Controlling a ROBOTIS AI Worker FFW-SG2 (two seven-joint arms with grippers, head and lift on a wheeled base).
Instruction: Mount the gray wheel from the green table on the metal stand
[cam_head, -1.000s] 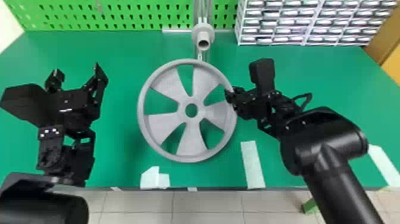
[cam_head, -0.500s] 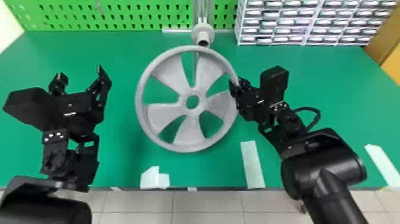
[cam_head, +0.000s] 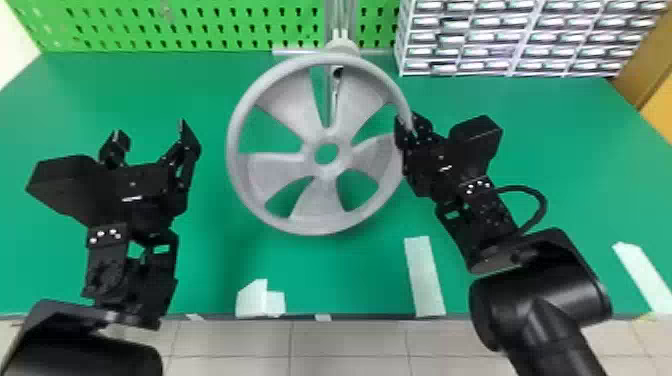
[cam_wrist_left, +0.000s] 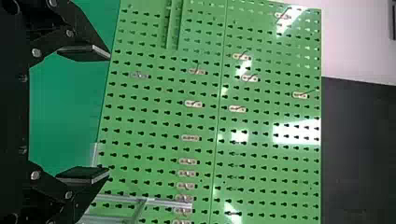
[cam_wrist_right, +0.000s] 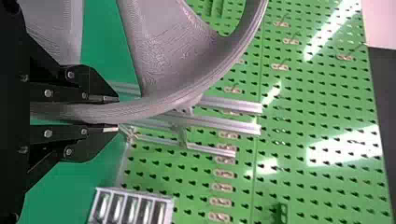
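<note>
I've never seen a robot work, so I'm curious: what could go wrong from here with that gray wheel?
The right tool pinches the wheel only at one side of its rim, so it might twist or slip. The left tool is open and apart from it, giving no support. The rim passes in front of the metal stand, so they could bump.

The wheel (cam_head: 320, 202) is over the table (cam_head: 150, 90), between the left gripper (cam_head: 150, 131) and the right gripper (cam_head: 411, 129), its rim in the latter; behind are the stand (cam_head: 341, 46) and pegboard (cam_head: 200, 30), back right the drawer rack (cam_head: 515, 42), near the front edge tape strips (cam_head: 425, 280)
</note>
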